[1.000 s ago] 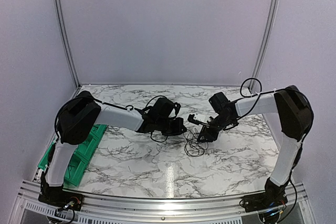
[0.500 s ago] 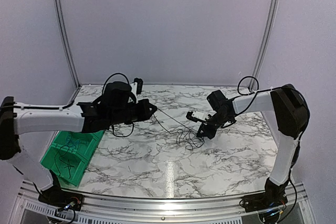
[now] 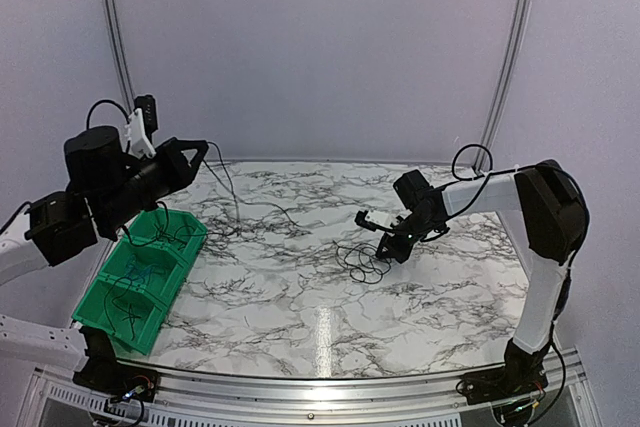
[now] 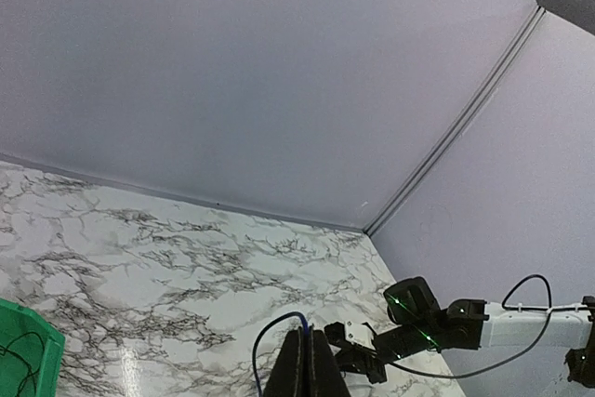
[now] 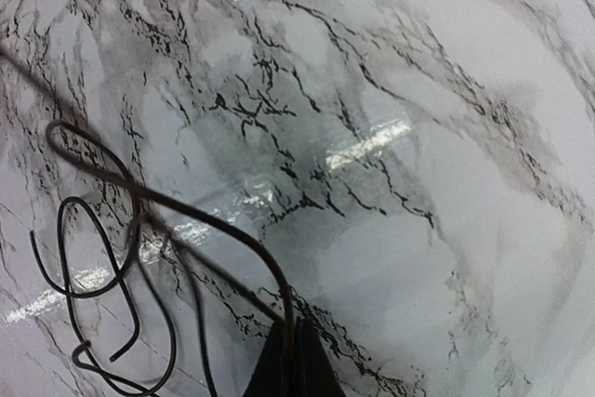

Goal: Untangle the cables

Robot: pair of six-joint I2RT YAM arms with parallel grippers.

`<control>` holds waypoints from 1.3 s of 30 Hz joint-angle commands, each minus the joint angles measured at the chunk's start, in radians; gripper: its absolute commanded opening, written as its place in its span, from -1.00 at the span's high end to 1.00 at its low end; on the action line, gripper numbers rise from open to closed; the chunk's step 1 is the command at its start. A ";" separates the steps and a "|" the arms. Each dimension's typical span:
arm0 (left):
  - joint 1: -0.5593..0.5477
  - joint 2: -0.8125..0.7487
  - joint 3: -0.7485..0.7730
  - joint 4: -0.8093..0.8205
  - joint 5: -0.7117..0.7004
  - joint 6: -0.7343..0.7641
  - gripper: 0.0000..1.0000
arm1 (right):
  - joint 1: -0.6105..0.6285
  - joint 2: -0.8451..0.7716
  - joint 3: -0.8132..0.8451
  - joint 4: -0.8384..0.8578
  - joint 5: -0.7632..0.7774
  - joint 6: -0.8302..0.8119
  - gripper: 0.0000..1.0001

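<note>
A tangle of thin black cables (image 3: 365,262) lies on the marble table right of centre. My right gripper (image 3: 388,247) is low over it, shut on one black cable (image 5: 232,230), with loose loops (image 5: 93,248) lying to its left. My left gripper (image 3: 197,153) is raised high at the left, above the green bin, and is shut on a thin blue cable (image 4: 270,341). That cable (image 3: 235,209) hangs from the jaws down to the table and trails toward the centre. In the left wrist view my left gripper (image 4: 305,339) shows its fingers pressed together on the cable.
A green bin (image 3: 140,282) with several cables in it stands at the table's left edge. The right arm (image 4: 446,323) shows low in the left wrist view. Grey walls enclose the table at the back and sides.
My left arm has swung up and far to the left, drawing one cable out of the tangle toward the bin. The right gripper has stayed on the tangle, which shifted slightly.
</note>
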 commanded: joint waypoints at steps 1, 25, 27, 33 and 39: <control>0.003 -0.063 0.062 -0.157 -0.134 0.080 1.00 | -0.023 0.046 -0.005 -0.052 0.126 0.011 1.00; 0.003 -0.152 0.271 -0.807 -0.345 0.015 1.00 | -0.026 0.043 -0.007 -0.055 0.130 0.002 1.00; 0.003 -0.164 0.262 -0.920 -0.348 -0.048 1.00 | -0.025 0.044 -0.007 -0.057 0.129 0.000 1.00; 0.004 -0.252 0.198 -1.180 -0.343 -0.215 1.00 | -0.025 0.055 0.002 -0.071 0.127 -0.003 1.00; 0.003 -0.345 0.090 -1.337 -0.281 -0.349 1.00 | -0.026 0.066 0.002 -0.071 0.124 -0.001 1.00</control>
